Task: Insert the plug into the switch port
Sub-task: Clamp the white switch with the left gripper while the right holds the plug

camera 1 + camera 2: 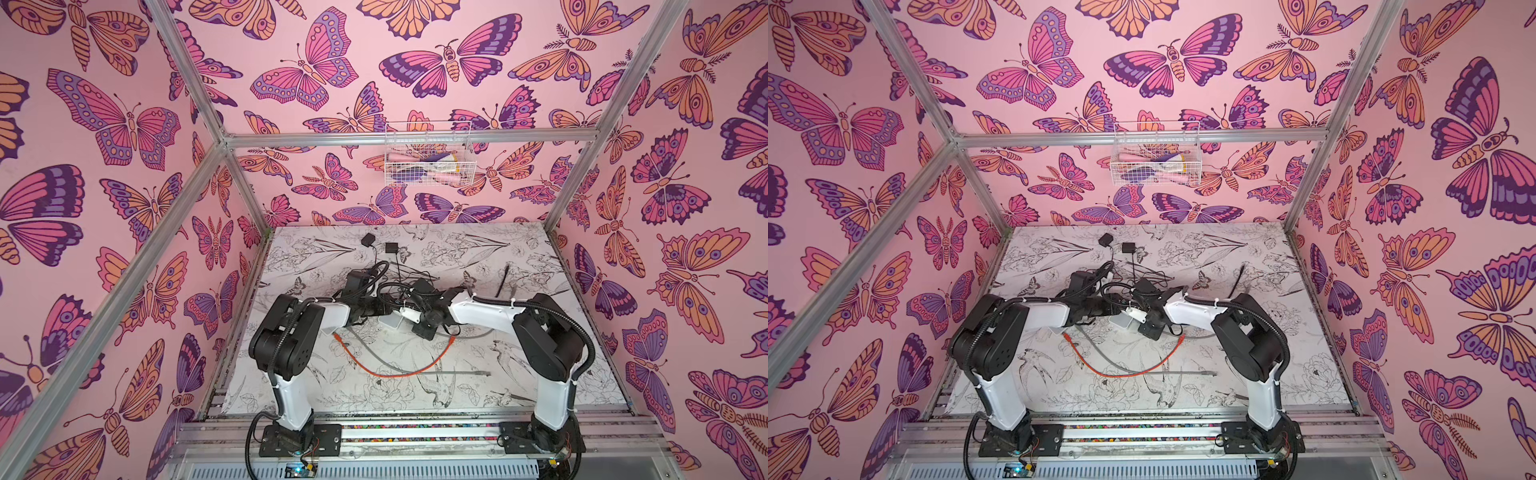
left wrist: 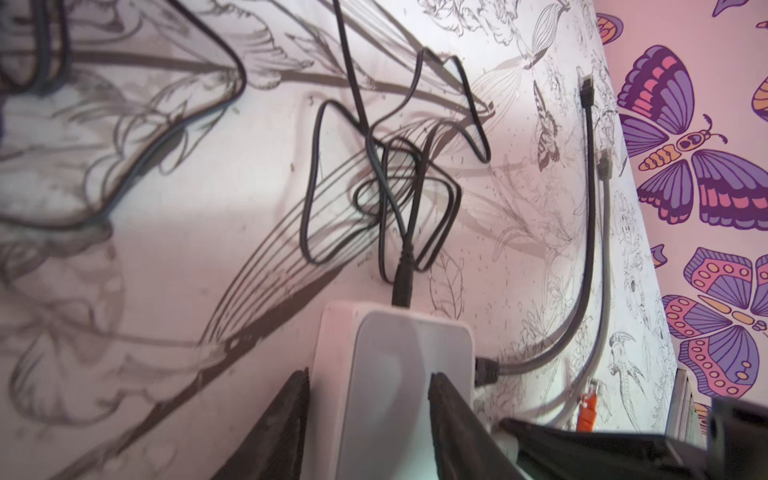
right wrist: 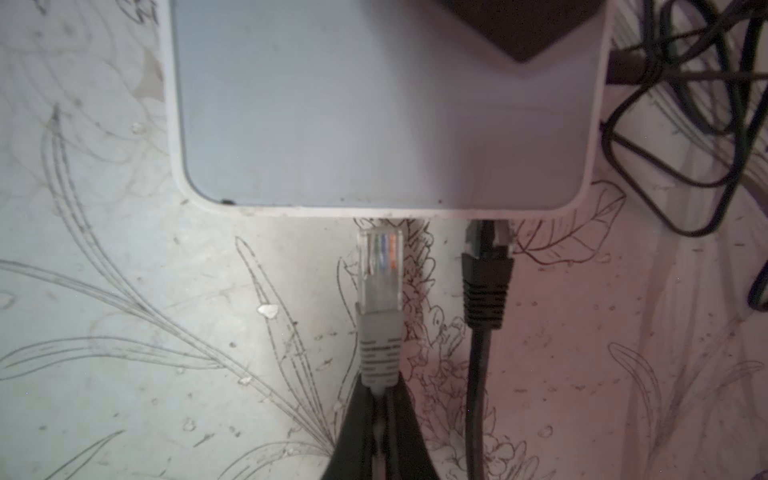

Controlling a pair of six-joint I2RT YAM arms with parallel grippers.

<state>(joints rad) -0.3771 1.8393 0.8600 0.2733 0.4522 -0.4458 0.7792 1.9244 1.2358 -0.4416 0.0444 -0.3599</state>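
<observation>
**Grey plug right at the switch's edge**

In both top views the white switch (image 1: pixel 390 322) (image 1: pixel 1121 322) lies mid-table. The left arm (image 1: pixel 328 312) and right arm (image 1: pixel 478 309) meet over it from either side. An orange cable (image 1: pixel 399 371) loops loose on the near side.

In the left wrist view, the left gripper (image 2: pixel 369 376) straddles the switch (image 2: pixel 411 345) with its jaws partway apart. One finger (image 2: pixel 291 415) sits beside the switch's edge and the other lies over its top face (whether they actually squeeze it, I can't tell). A black power lead (image 2: pixel 402 278) is plugged into one side and a dark plug (image 2: pixel 485 370) into another.

In the right wrist view, the right gripper (image 3: pixel 376 399) is pinched tight on the tail of the grey plug (image 3: pixel 379 291). The plug's clear tip sits right at the edge of the switch (image 3: pixel 374 104), with most of its body showing outside. Just beside it, the dark plug (image 3: pixel 486 282) runs in under that same edge.
</observation>
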